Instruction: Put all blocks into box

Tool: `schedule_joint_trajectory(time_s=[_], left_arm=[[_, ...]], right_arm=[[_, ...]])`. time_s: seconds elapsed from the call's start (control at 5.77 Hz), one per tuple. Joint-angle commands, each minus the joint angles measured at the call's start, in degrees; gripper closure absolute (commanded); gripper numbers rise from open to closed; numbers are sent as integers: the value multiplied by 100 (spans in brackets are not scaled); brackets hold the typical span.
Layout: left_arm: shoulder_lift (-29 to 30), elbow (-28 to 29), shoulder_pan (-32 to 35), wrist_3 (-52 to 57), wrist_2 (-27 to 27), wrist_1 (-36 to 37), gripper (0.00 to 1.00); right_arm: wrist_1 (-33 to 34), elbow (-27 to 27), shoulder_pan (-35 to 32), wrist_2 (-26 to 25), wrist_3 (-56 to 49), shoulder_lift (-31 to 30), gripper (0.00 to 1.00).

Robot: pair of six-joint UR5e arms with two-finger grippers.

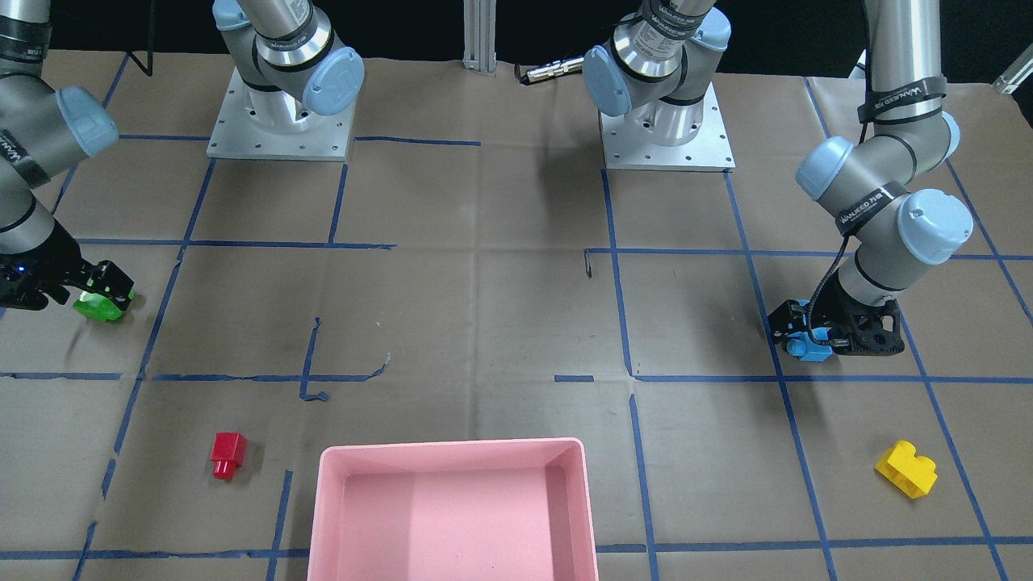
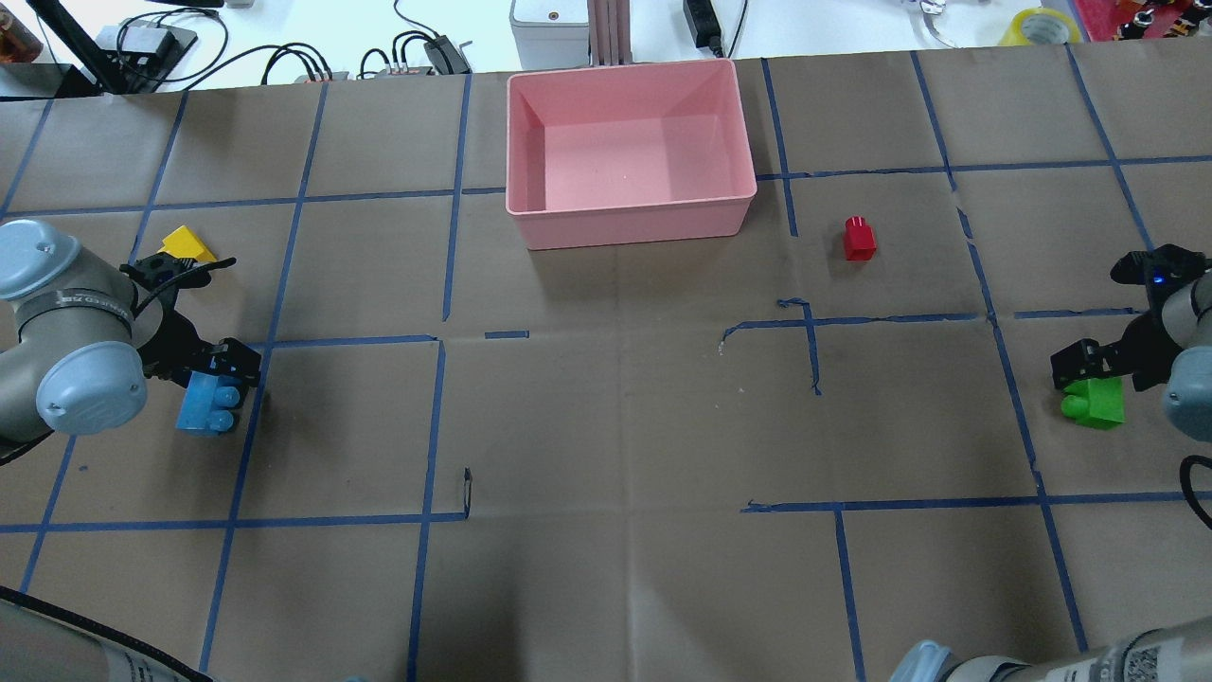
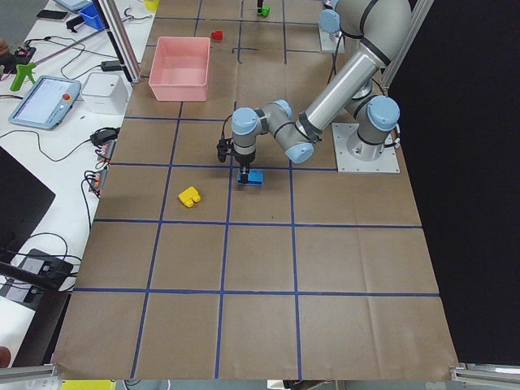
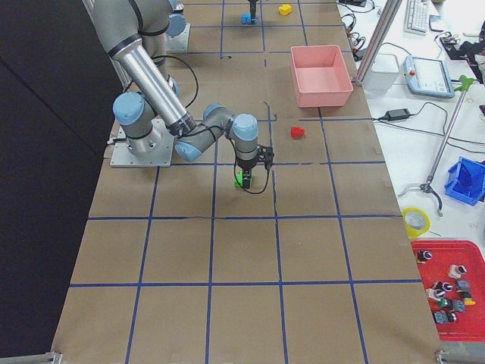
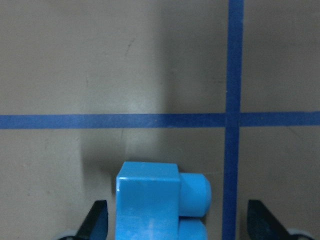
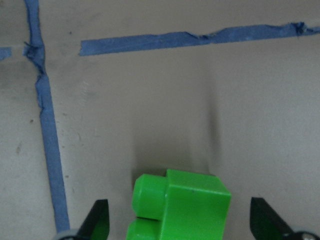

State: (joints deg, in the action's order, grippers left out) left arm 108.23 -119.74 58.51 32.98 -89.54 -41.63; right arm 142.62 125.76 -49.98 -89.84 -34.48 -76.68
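- Bench [image 2: 606, 426]: covered in brown paper and marked into a grid with blue tape [image 5: 233, 60].
- Pink tray [image 2: 630, 223]: sits at the middle of the bench edge opposite the robot, open side up. No brick lies in it.
- Left gripper [image 5: 176, 220]: lowered over the light-blue brick [image 2: 210, 405] near the bench's left end.
- Left gripper state: in the left wrist view the fingers [image 5: 97, 220] stand apart, one on each side of the brick. A gap shows between each finger and the brick, so nothing is clamped.
- Light-blue brick: lies on its side on the paper, studs pointing sideways, just beside a crossing of two tape lines.
- Right gripper [image 6: 180, 222]: lowered over the green brick [image 6: 182, 207] near the bench's right end.
- Right gripper state: its fingers [image 6: 262, 220] are spread wide. The brick sits between them with clearance on both sides and is not gripped.
- Green brick: lies on its side on the paper, studs pointing sideways.
- Red brick [image 2: 859, 239]: lies alone on the paper near the tray, on the side toward the bench's right end and apart from the tray wall.
- Yellow brick [image 1: 906, 468]: lies toward the bench's left end, nearer the edge opposite the robot than the light-blue brick. It is well apart from the tray.
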Motion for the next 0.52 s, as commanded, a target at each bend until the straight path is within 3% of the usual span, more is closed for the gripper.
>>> schedule_joint_trajectory(time_s=[0.0,0.17,0.35], left_arm=[[5,-5,-6,68,-2,-29,9],[-4,-5,-6,103,-19,-56,16],[-13,-5,-15,138,-28,-117,24]], right_arm=[[46,80,76,-25,2,47,0],[46,106,76,-25,2,91,0],[55,98,76,1,28,83,21]])
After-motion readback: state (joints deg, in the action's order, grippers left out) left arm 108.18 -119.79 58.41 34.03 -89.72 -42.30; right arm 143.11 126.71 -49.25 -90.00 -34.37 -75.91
